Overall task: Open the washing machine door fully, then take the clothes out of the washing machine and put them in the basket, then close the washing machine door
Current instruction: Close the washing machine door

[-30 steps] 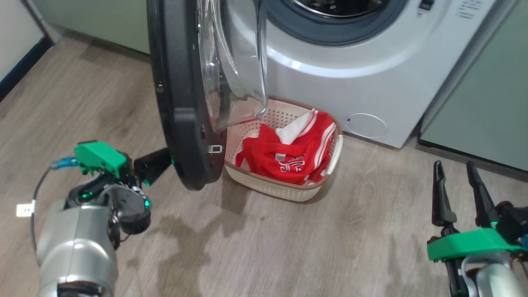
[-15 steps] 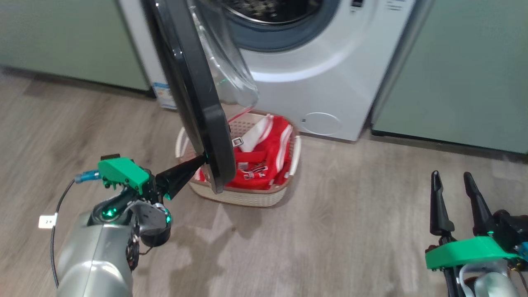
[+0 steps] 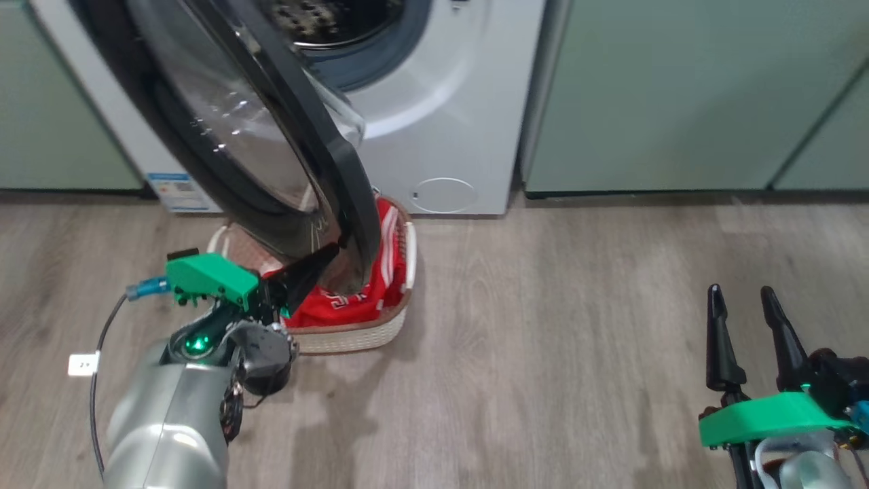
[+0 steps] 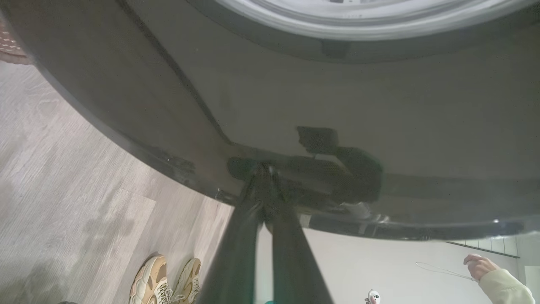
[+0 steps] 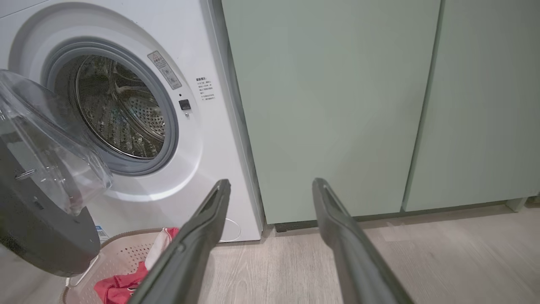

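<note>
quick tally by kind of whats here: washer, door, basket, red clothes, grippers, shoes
washing machine: 1
washing machine door: 1
basket: 1
red clothes, one heap: 1
grippers, left gripper and right gripper: 2
shoes: 2
total: 8

You see your left gripper (image 4: 265,179), fingers pressed together, with its tips touching the glossy black rim of the washing machine door (image 4: 379,97), and a person's shoes (image 4: 166,280) on the wood floor (image 4: 63,169).
</note>
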`<state>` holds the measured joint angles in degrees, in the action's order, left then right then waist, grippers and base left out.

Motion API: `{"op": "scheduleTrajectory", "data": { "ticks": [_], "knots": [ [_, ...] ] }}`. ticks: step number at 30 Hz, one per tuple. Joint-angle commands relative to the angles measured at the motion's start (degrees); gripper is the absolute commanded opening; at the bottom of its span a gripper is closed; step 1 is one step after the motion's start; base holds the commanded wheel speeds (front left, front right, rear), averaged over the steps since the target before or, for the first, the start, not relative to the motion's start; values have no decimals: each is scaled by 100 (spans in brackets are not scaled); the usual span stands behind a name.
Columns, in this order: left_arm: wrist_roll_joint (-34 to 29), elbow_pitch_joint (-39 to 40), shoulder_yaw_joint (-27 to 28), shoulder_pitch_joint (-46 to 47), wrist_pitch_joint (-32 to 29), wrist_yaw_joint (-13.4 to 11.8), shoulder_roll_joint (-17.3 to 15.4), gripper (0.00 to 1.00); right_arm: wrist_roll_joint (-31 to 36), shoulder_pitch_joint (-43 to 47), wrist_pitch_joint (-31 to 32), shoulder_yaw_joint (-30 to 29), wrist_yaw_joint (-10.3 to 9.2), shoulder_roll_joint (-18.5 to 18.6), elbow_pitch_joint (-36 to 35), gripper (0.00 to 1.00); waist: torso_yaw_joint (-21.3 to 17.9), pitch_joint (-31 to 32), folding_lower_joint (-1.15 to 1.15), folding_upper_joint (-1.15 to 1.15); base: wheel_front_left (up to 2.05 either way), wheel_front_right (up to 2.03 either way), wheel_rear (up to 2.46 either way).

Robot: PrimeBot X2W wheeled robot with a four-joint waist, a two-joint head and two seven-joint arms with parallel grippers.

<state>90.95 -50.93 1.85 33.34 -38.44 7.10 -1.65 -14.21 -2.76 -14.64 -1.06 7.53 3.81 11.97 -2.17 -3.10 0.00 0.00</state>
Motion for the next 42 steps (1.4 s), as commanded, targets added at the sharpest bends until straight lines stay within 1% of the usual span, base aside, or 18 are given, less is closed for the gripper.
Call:
{"op": "scheduleTrajectory", "data": {
  "ticks": [1,4,8,17,28,34,42],
  "knots": [
    [80,156,115,320,56,38,-123,0,-40,-46,-36,114,-4,56,-189,100,-133,-42,0,0,0,0,0],
    [94,150,97,391,165,38,-123,0,-42,-52,-36,99,-4,52,-199,100,-210,-61,0,0,0,0,0],
    [106,163,63,422,211,38,-123,0,-32,-40,-36,60,-4,40,-210,100,-216,-68,0,0,0,0,0],
    [81,325,-59,232,261,38,-125,0,-29,-6,-36,6,-4,12,-207,100,106,19,0,0,0,0,0],
    [45,705,127,-348,436,38,-280,0,-56,66,-36,-33,-4,-11,-181,100,498,282,0,0,0,0,0],
    [48,811,205,-516,431,38,-356,0,-49,100,-36,-51,-4,-32,-192,100,583,351,0,0,0,0,0],
    [-36,957,219,-614,513,38,-375,0,-60,109,-36,-39,-4,-30,-190,100,564,386,0,0,0,0,0]
  ]
}}
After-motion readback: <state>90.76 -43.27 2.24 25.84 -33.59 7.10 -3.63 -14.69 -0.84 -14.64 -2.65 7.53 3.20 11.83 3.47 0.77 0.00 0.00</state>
